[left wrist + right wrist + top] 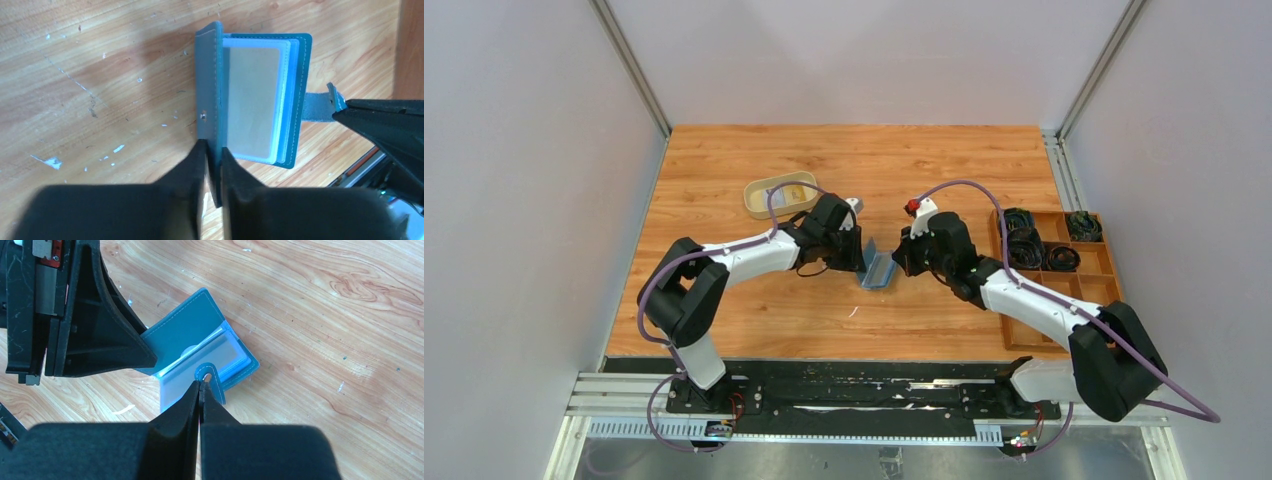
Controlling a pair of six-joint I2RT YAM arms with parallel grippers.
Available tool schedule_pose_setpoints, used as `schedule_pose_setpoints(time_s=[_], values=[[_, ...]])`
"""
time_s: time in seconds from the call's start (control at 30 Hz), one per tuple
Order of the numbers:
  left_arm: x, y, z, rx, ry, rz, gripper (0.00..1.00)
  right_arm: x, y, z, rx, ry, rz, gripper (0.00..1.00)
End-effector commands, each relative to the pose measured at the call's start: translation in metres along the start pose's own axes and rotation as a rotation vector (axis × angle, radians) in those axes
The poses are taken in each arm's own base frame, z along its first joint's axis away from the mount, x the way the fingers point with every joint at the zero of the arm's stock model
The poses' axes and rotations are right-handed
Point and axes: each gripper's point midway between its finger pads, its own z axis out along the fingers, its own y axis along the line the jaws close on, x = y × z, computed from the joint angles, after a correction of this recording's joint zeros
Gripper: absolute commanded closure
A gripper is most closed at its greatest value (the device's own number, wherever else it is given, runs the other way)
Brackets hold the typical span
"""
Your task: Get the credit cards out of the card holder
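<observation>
Card holder point(879, 270) at mid-table point(944, 160), splayed open, spine running roughly near–far, tab point(315, 106) pointing right. My left gripper point(214, 160) clamps the raised cover point(209, 85); my right gripper point(201, 388) pinches the tab. Pale card point(252, 97) inside, probably sleeved.

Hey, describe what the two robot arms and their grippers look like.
The left arm and right arm have white links and bulky black joints; a purple cable runs along each. The left gripper and right gripper are matte black, with wedge-shaped fingers tapering to narrow tips. A small red part sits on the right wrist.
</observation>
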Motion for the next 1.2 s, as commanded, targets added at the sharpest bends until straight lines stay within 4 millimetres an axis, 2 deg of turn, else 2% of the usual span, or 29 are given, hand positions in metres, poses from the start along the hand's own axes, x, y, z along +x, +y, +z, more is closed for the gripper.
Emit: schedule_pose_setpoints(time_s=[0.0, 0.07, 0.2, 0.43, 0.5, 0.63, 0.77, 0.9, 1.07, 1.17], values=[[-0.002, 0.002, 0.002, 0.023, -0.019, -0.006, 0.9, 0.0, -0.003, 0.001, 0.001, 0.007, 0.008, 1.0], [-0.003, -0.003, 0.002, 0.061, -0.005, 0.016, 1.0, -0.001, -0.003, 0.0, 0.003, 0.006, 0.003, 1.0], [0.005, -0.004, 0.006, 0.106, 0.079, 0.083, 1.0, -0.003, -0.003, -0.002, 0.005, 0.005, -0.004, 1.0], [0.001, -0.004, -0.002, 0.208, 0.074, 0.054, 1.0, -0.003, -0.002, -0.003, -0.002, 0.011, -0.013, 1.0], [-0.003, -0.008, -0.007, 0.284, 0.054, 0.018, 1.0, -0.003, -0.002, -0.004, 0.0, 0.011, -0.019, 1.0], [-0.008, 0.0, -0.012, 0.36, 0.022, -0.074, 1.0, -0.004, -0.001, -0.006, -0.004, 0.008, -0.022, 1.0], [-0.013, -0.006, -0.023, 0.487, -0.015, -0.15, 1.0, -0.002, -0.001, -0.008, -0.005, 0.012, -0.021, 0.97], [-0.016, -0.004, -0.027, 0.532, -0.032, -0.201, 1.0, -0.001, -0.001, -0.008, -0.009, 0.014, -0.025, 0.84], [-0.015, 0.003, -0.024, 0.55, -0.051, -0.267, 1.0, -0.004, -0.001, -0.009, -0.005, 0.013, -0.028, 0.56], [-0.012, 0.007, -0.022, 0.528, -0.057, -0.285, 1.0, -0.007, -0.002, -0.011, 0.004, 0.005, -0.029, 0.49]])
